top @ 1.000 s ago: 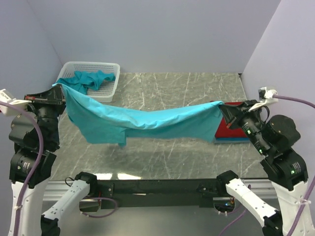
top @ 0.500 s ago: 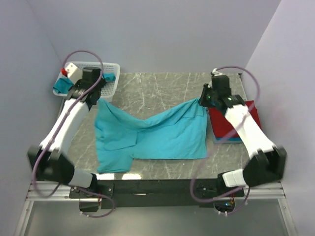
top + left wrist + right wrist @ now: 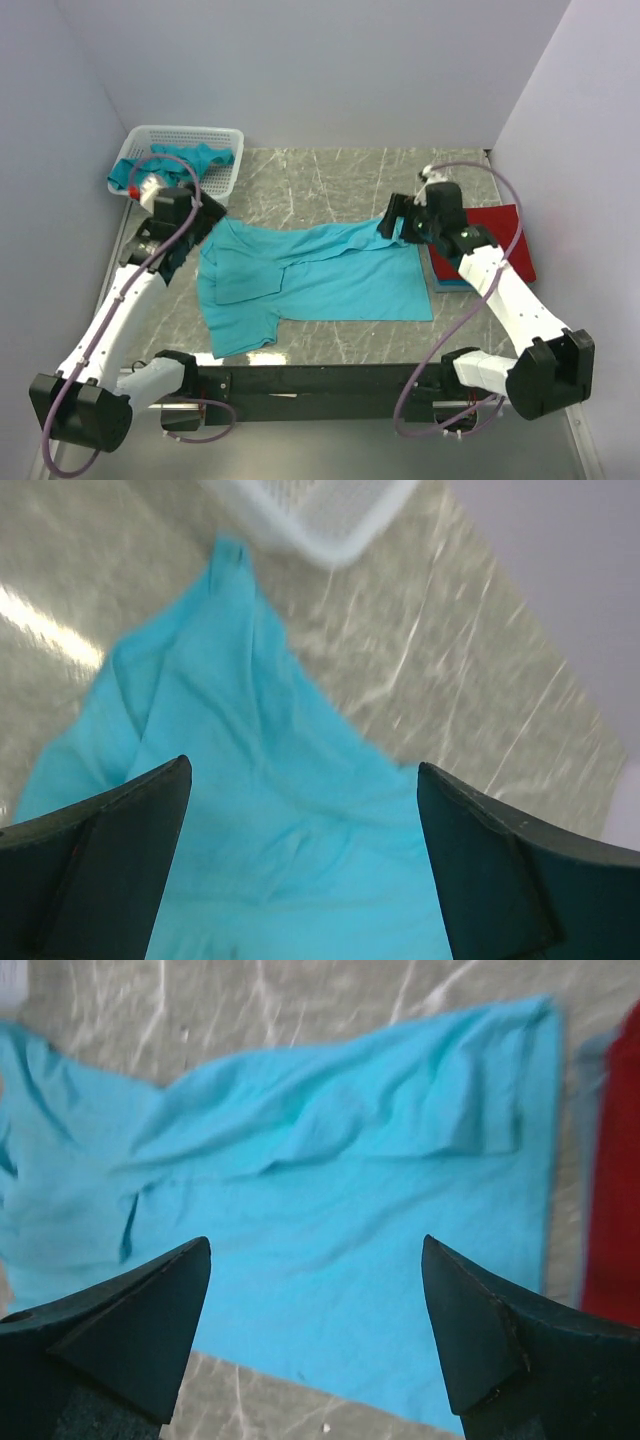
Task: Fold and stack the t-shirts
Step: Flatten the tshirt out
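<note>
The left pincer (image 3: 302, 770) and right pincer (image 3: 315, 1243) are wide open and hold nothing, above the flat teal cloth t-shirt (image 3: 330, 275) on the grey marble table (image 3: 330, 180). The white plastic mesh basket (image 3: 185, 131) holds a crumpled teal t-shirt (image 3: 195, 158). A folded red t-shirt (image 3: 500, 235) lies on a folded blue t-shirt (image 3: 450, 284).

A rumpled teal t-shirt (image 3: 310, 280) lies spread at centre; beside it, a folded red shirt (image 3: 490, 245) tops a blue shirt (image 3: 450, 284).
</note>
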